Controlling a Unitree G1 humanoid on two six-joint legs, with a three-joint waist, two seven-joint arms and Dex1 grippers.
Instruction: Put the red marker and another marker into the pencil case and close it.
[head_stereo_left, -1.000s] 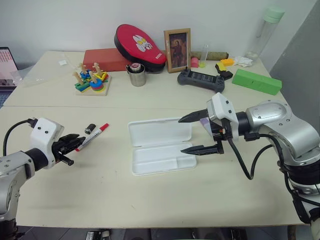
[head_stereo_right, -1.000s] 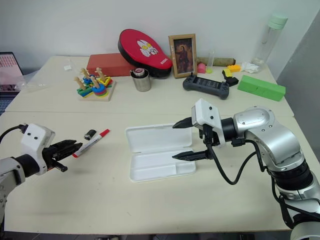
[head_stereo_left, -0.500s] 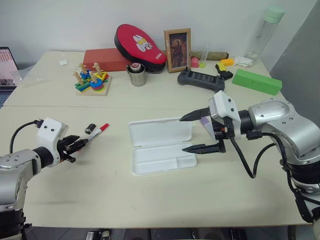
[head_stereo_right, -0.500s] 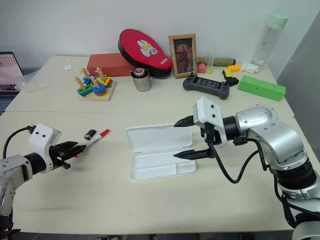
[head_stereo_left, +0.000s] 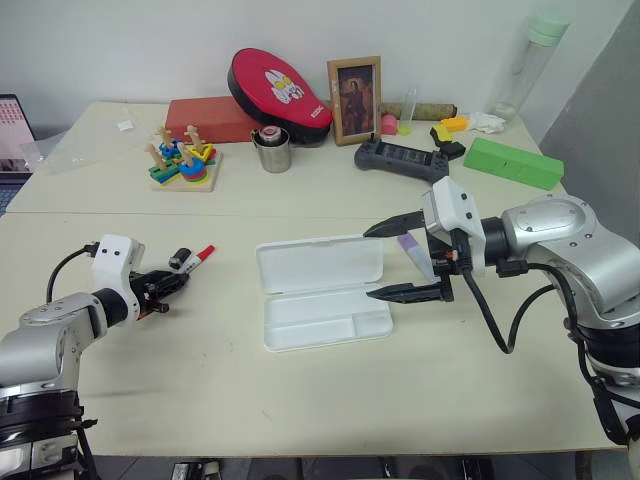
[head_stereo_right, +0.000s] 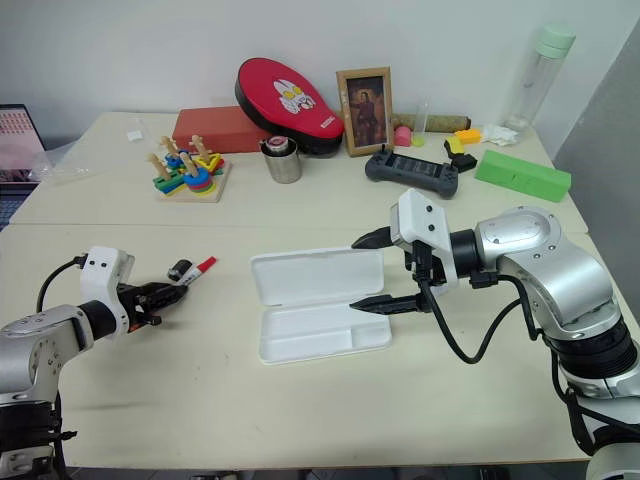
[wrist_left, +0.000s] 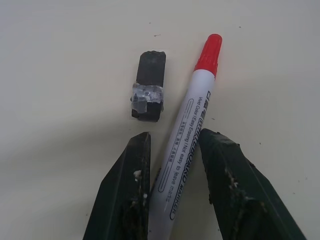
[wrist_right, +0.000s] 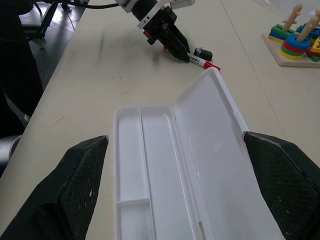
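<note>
Left hand advanced, straddling red marker

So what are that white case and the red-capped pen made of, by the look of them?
The pencil case looks like thin moulded plastic, matte white: rounded corners, raised rim, a divider formed into the tray. The red marker seems to be smooth glossy plastic too, a white barrel with printed lettering and a ridged red cap. Neither can be confirmed by sight alone.

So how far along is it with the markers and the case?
Done: the case lies open and empty. In hand: the left gripper straddles the red marker on the table, fingers either side, not lifted. The right gripper hangs open over the case. Left: load both markers, shut the lid.
</note>
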